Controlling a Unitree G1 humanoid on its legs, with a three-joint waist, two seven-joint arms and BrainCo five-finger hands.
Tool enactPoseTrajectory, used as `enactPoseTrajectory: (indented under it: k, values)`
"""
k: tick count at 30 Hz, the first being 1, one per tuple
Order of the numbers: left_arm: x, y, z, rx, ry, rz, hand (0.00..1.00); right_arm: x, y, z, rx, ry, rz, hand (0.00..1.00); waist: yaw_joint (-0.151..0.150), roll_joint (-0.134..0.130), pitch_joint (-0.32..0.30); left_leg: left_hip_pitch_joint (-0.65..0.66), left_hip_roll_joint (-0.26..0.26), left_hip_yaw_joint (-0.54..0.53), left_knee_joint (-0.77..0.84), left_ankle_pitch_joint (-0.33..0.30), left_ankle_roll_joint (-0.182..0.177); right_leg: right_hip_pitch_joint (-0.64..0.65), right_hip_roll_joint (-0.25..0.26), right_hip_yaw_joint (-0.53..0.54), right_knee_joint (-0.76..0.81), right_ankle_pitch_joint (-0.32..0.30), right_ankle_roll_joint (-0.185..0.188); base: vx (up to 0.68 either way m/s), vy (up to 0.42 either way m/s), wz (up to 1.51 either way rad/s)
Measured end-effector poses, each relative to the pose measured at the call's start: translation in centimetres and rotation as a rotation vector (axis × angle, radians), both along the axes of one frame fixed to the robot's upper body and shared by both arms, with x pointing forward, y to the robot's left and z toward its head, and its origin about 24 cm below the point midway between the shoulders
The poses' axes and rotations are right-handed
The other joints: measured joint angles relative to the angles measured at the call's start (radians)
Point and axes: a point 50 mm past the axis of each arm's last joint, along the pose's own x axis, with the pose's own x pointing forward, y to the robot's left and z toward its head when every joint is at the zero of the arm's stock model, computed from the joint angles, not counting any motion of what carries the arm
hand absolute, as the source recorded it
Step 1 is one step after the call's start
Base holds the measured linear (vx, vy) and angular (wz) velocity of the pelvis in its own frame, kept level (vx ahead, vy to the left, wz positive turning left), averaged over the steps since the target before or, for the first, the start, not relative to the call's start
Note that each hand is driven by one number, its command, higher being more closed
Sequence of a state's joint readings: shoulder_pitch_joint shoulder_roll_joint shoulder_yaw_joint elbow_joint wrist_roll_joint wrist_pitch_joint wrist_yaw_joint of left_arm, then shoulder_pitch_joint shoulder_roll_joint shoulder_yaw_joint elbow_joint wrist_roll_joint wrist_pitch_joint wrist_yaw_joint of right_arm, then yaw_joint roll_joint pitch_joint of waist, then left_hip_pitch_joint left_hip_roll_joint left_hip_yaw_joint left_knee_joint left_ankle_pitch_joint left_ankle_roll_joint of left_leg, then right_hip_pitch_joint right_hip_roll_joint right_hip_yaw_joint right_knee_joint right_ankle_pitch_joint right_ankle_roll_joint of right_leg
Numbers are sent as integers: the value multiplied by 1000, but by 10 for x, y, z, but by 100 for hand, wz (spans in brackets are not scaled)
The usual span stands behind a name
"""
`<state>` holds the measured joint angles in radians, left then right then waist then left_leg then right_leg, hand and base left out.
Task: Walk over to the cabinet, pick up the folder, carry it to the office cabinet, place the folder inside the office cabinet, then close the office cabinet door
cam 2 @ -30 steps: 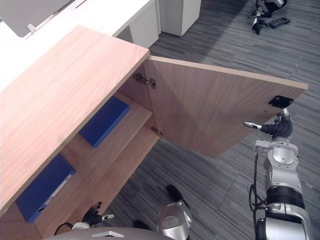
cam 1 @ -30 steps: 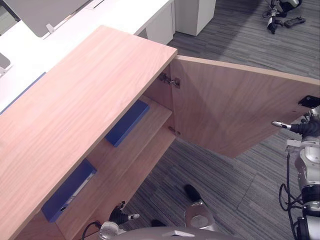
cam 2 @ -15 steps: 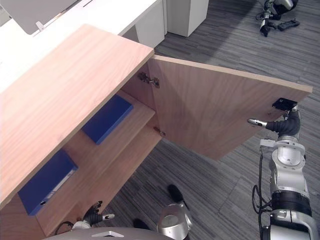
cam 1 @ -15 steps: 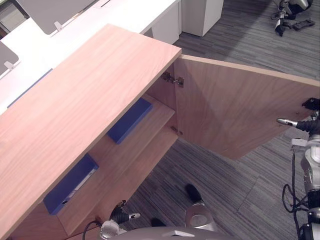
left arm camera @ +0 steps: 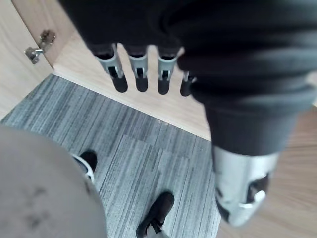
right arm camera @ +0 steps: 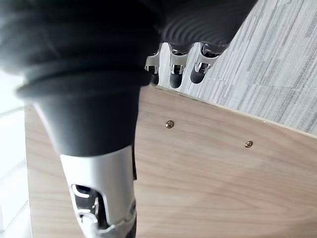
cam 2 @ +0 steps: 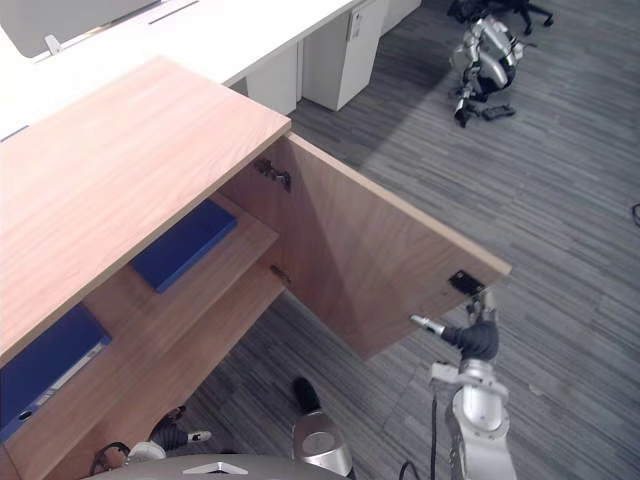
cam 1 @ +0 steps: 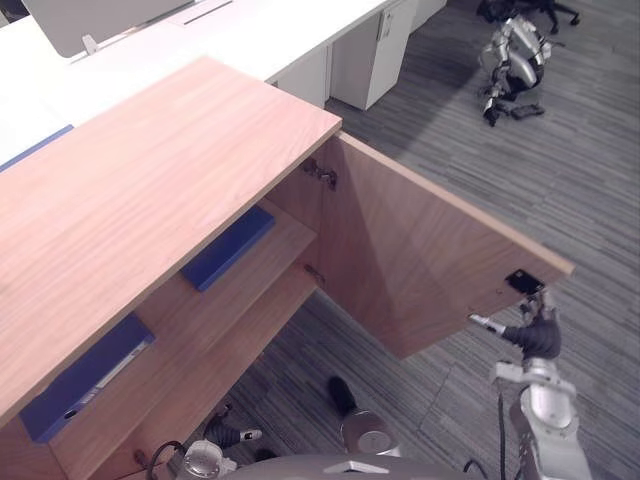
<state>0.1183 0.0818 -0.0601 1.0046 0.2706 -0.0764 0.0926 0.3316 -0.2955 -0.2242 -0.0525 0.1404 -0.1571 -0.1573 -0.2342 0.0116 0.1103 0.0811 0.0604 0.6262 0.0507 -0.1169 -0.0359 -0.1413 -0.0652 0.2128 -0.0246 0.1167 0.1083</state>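
My right hand (cam 1: 538,338), fingers straight, pushes the free edge of the light wooden cabinet door (cam 1: 420,255), which has swung further in. The flat blue folder (cam 1: 228,248) lies on the shelf (cam 1: 215,305) inside, so only closing remains; my left hand (cam 1: 222,434) hangs relaxed

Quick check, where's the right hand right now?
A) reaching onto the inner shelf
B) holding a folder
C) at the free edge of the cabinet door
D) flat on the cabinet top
C: the right hand is at the free edge of the half-open cabinet door, just below its black fitting. It holds nothing. The blue folder and a second folder lie on the shelf inside.
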Motion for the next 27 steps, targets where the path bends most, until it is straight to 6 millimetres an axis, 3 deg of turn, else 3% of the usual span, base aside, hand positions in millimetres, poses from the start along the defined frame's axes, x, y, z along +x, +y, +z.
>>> enactPoseTrajectory:
  k: [5,8,10,11,13,15,16,18,20,27]
  values:
    - [4,8,0,42,18,-19,0,-12,24,-17,-69,108,96,0,14,-27,-14,3,-9,-55,-17,2,5,1,-1,-21,14,-17,7,-118,-51,-11]
    - [12,19,2,81,13,-32,0,-25,44,-24,-129,185,168,0,25,-57,-15,2,0,-124,-48,40,14,0,17,-56,38,-52,12,-56,-72,4]
    - [17,20,4,93,5,-44,0,-33,54,-29,-115,216,203,0,32,-59,-16,0,18,-167,-91,74,20,-1,41,-80,34,-93,37,-41,-110,26]
    - [26,24,7,110,-15,-55,0,-33,63,-34,-121,247,236,0,37,-81,-17,1,20,-194,-109,94,11,-2,48,-92,46,-100,14,-32,-85,36]
    - [35,24,10,112,-33,-60,0,-32,79,-38,-136,273,312,0,62,-89,-21,-3,28,-238,-138,132,7,2,58,-132,44,-107,19,-48,-113,59]
    - [45,23,13,114,-60,-66,0,-27,109,-39,-155,271,492,0,88,-94,-24,-17,38,-264,-138,149,7,4,68,-145,45,-107,19,-45,-115,59]
    - [46,20,13,107,-63,-65,0,-26,128,-36,-135,249,574,0,102,-92,-25,-26,42,-289,-138,160,6,8,71,-158,48,-107,18,-42,-85,52]
    - [42,18,11,103,-50,-62,0,-22,144,-33,-122,220,648,0,107,-91,-26,-31,43,-308,-138,167,4,17,69,-172,48,-107,18,-30,-53,53]
    - [35,18,9,101,-29,-55,0,-16,166,-26,-116,165,744,0,133,-95,-29,-41,38,-334,-138,170,3,21,63,-178,48,-107,18,-19,-16,47]
    - [29,18,7,100,-25,-12,0,8,177,-12,-125,67,770,0,178,-102,-35,-81,-7,-383,-138,177,13,25,10,-203,45,-107,18,14,60,43]
